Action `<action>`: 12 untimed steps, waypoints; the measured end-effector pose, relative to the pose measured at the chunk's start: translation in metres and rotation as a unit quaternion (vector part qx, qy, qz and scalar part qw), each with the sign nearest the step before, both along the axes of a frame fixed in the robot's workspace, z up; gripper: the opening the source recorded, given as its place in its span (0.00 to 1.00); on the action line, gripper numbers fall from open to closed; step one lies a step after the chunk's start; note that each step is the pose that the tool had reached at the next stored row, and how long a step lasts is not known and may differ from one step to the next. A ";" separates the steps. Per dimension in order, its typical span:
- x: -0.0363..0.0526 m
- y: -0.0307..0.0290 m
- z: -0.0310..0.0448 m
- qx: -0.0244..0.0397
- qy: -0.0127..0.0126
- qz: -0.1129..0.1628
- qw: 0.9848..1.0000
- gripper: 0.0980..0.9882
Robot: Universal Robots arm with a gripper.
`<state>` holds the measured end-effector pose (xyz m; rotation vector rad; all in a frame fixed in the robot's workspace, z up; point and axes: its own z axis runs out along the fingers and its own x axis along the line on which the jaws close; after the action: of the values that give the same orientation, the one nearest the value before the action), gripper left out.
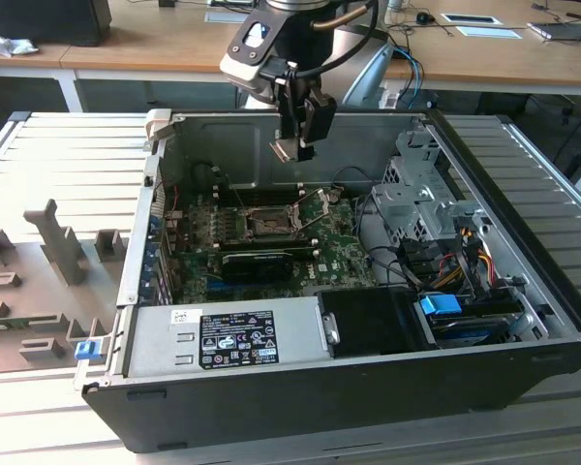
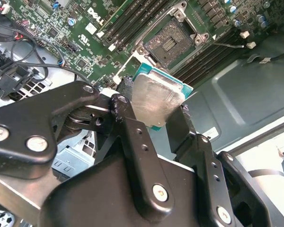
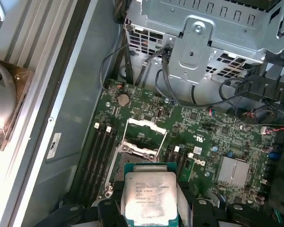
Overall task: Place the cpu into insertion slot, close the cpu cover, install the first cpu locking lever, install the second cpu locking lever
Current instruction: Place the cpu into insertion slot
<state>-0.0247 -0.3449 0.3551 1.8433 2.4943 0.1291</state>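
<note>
My gripper [image 1: 295, 145] hangs inside the open computer case, above the motherboard near the rear wall, and is shut on the cpu [image 1: 286, 150]. In both wrist views the cpu [image 2: 156, 97] [image 3: 149, 196] is a silver-topped square chip on a teal carrier, pinched at two opposite edges by the black fingers [image 2: 128, 118]. The insertion slot [image 1: 268, 225] [image 2: 173, 41] [image 3: 138, 147] lies open on the green board below the chip, its dark contact field showing. The cpu cover [image 3: 146, 126] stands swung up at the slot's right edge.
A long black card [image 1: 257, 262] lies in front of the slot. Memory slots [image 3: 102, 156] flank it. The metal drive cage [image 1: 416, 194] and loose cables [image 1: 445, 262] crowd the exterior view's right. A grey power supply [image 1: 223, 339] fills the case front.
</note>
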 end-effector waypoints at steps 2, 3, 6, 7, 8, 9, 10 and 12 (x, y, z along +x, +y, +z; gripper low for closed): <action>0.0000 0.0000 -0.0004 0.000 0.000 -0.003 1.000 0.48; 0.0000 0.0000 -0.0005 0.000 0.000 -0.004 1.000 0.48; 0.0000 0.0000 -0.0017 0.000 0.000 -0.004 1.000 0.48; 0.0000 0.0000 -0.0023 0.000 0.000 -0.004 1.000 0.48; 0.0000 0.0000 -0.0028 0.000 0.000 -0.004 1.000 0.48; 0.0000 0.0000 -0.0030 0.000 0.000 -0.004 1.000 0.48; 0.0000 0.0000 -0.0032 0.000 0.000 -0.004 1.000 0.48; 0.0000 0.0000 -0.0034 0.000 0.000 -0.004 1.000 0.48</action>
<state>-0.0247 -0.3449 0.3517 1.8540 2.4861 0.1286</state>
